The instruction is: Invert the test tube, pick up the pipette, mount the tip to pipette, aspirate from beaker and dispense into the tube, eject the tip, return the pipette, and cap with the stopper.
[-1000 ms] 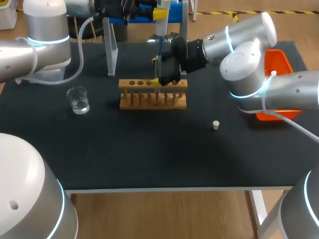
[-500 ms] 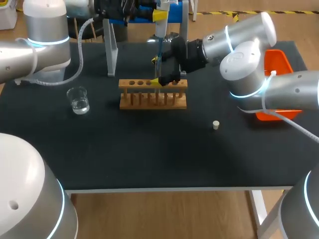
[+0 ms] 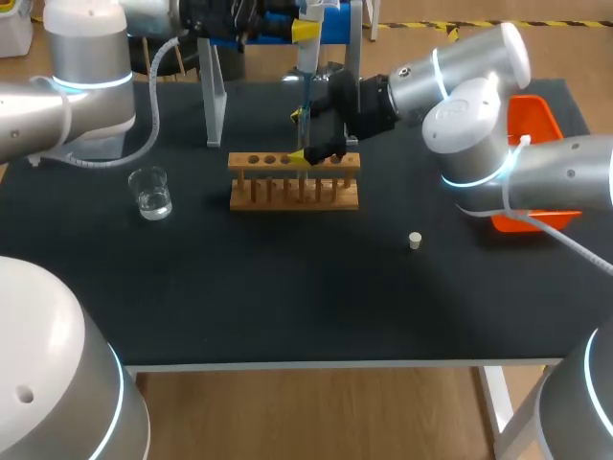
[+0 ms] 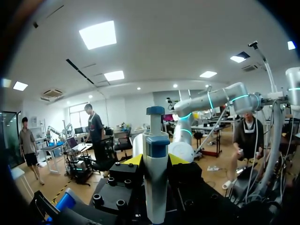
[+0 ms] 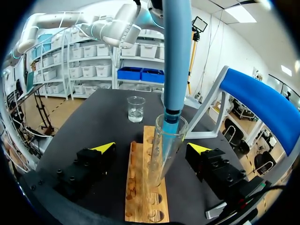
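My left gripper (image 4: 155,160) is shut on the white and blue pipette (image 4: 155,180), which it holds upright above the wooden rack (image 3: 294,180); in the head view that gripper (image 3: 305,27) is at the back centre. The pipette's blue shaft (image 5: 176,61) points down with its tip inside the mouth of the glass test tube (image 5: 164,150), which stands in the rack (image 5: 143,187). My right gripper (image 5: 151,147) is open, its fingers wide on either side of the tube without touching it. A beaker (image 3: 151,194) with clear liquid stands left of the rack. A small white stopper (image 3: 415,241) lies at the right.
An orange tray (image 3: 532,125) sits at the table's right edge under my right arm. A grey stand with a blue top (image 3: 215,96) rises behind the rack. The beaker (image 5: 136,108) lies beyond the rack's far end in the right wrist view.
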Motion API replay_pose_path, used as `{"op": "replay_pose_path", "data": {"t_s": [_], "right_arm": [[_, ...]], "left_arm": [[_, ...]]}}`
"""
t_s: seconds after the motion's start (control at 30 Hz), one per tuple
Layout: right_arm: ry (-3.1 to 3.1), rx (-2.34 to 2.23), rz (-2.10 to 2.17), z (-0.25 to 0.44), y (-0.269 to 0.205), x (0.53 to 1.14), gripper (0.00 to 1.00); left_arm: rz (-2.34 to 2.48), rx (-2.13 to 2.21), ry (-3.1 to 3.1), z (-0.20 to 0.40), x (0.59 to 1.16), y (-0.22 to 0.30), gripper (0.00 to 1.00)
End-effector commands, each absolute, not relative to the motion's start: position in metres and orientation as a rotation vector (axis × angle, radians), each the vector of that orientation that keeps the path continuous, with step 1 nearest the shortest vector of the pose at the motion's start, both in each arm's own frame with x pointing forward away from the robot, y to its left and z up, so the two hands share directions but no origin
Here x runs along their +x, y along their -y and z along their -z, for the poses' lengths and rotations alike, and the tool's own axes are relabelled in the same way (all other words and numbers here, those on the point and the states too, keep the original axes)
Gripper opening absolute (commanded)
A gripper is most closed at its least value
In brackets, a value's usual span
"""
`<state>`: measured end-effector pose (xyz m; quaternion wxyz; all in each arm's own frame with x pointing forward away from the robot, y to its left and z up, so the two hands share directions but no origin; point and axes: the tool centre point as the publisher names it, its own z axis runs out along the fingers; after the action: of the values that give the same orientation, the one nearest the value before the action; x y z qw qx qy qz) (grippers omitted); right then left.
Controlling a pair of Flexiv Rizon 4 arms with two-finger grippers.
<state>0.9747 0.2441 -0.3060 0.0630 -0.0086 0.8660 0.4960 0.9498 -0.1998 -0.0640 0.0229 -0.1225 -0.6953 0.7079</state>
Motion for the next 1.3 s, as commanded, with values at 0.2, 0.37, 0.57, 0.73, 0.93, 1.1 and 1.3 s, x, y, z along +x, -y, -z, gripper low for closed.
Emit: {"op": "replay_pose_path", "data": {"t_s": [0.2,0.37,0.57,0.73,0.93,1.1,1.3], "right_arm": [[-2.619,-0.032,-1.505,0.3058,-0.2446,0.9766,1.0],[-2.619,-0.034,-1.507,0.3056,-0.2451,0.9769,1.0],[-2.62,-0.037,-1.509,0.3055,-0.2456,0.9771,1.0],[-2.621,-0.038,-1.51,0.3055,-0.2457,0.977,1.0],[-2.624,-0.041,-1.51,0.3055,-0.2459,0.977,1.0],[-2.625,-0.042,-1.508,0.3055,-0.2461,0.9767,1.0],[-2.626,-0.042,-1.505,0.3055,-0.2461,0.9764,1.0]], "left_arm": [[-2.197,-0.382,2.145,0.0666,0.9523,0.1988,0.0],[-2.197,-0.379,2.145,0.0676,0.953,0.1983,0.0],[-2.196,-0.377,2.143,0.0686,0.9542,0.1984,0.0],[-2.195,-0.377,2.141,0.069,0.9547,0.1988,0.0],[-2.195,-0.375,2.138,0.0693,0.955,0.199,0.0],[-2.201,-0.374,2.129,0.0693,0.9548,0.199,0.0],[-2.2,-0.374,2.128,0.0693,0.9548,0.1989,0.0]]}}
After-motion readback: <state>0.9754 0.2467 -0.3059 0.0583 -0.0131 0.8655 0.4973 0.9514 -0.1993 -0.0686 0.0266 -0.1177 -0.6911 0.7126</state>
